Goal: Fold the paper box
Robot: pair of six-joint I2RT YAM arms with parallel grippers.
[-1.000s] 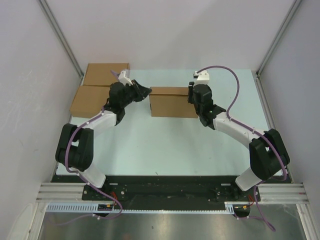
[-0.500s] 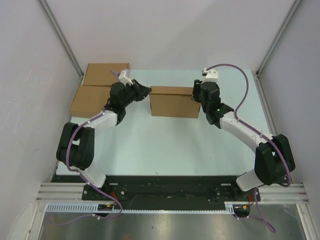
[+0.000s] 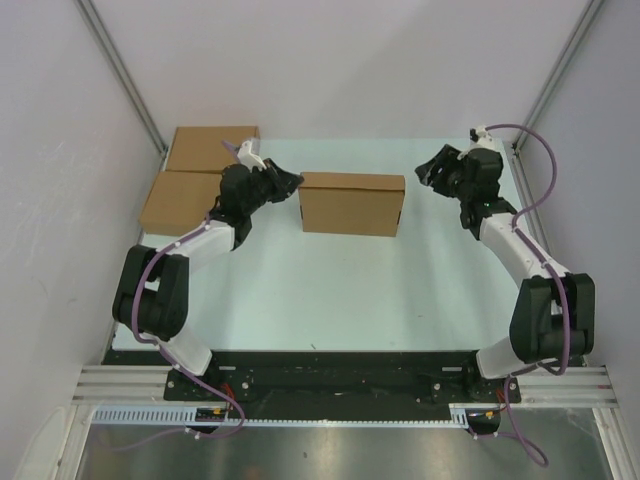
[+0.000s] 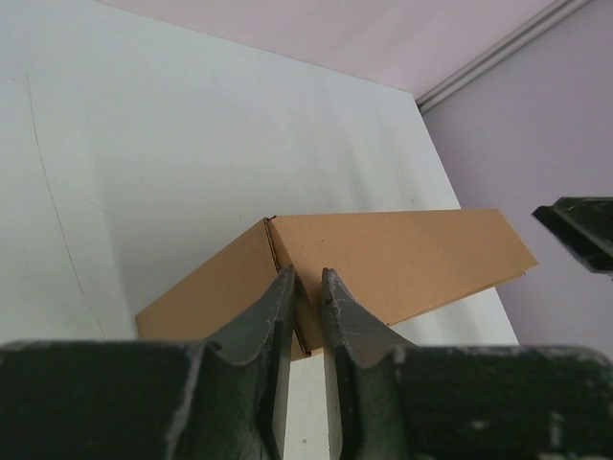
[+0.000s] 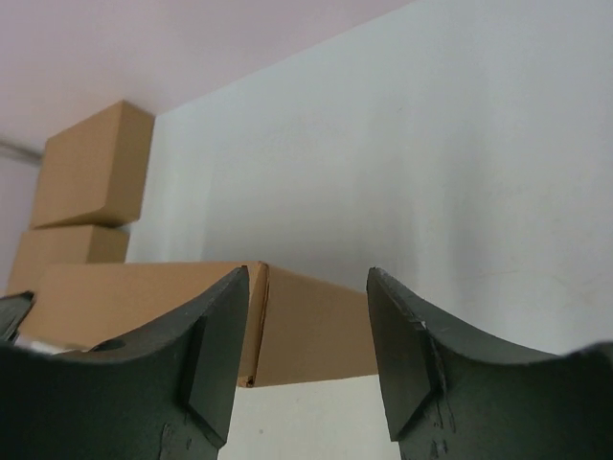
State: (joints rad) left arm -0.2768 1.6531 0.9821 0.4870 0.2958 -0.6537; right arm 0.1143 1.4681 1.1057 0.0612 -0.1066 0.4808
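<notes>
Paper box [image 3: 352, 204] closed, mid-table; left hand [image 3: 290, 182] nearly shut beside its left end; right hand [image 3: 430, 170] open, apart.

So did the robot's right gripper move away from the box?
Yes. The right gripper was at the paper box's right end; now it sits apart, nearer the right wall.

Pale table [image 3: 330, 290] — white walls [image 3: 330, 60], aluminium corner posts [image 3: 120, 70].

No text, label, brand or number can be read in any view. The paper box [image 3: 351, 203] shows plain brown cardboard only.
</notes>
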